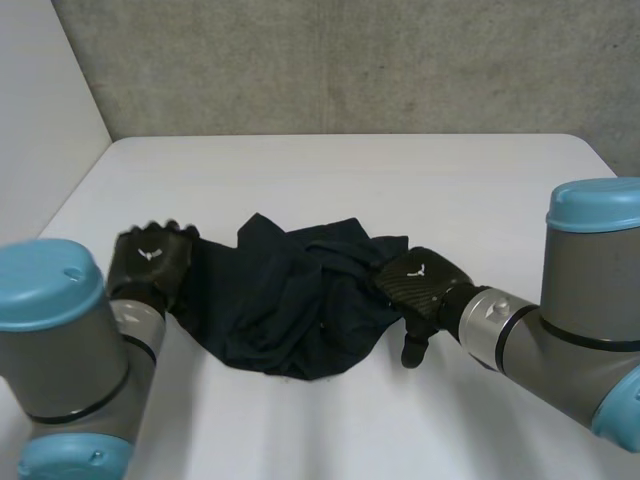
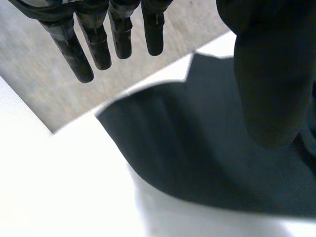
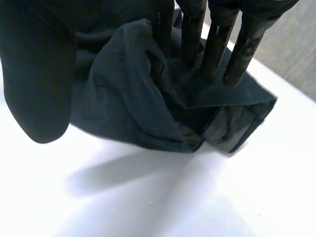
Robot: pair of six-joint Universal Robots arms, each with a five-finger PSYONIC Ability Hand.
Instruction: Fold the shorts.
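Observation:
Dark navy shorts lie crumpled in a bunched heap at the middle of the white table. My left hand hovers at the heap's left edge; its fingers are straight and spread from the thumb, with the cloth below the palm and nothing pinched. My right hand is at the heap's right edge. Its straight fingers rest their tips on a folded flap of the shorts, while the thumb stands apart, off the cloth.
Bare white tabletop surrounds the shorts on all sides. A grey concrete wall rises behind the table's far edge, and a pale wall stands on the left.

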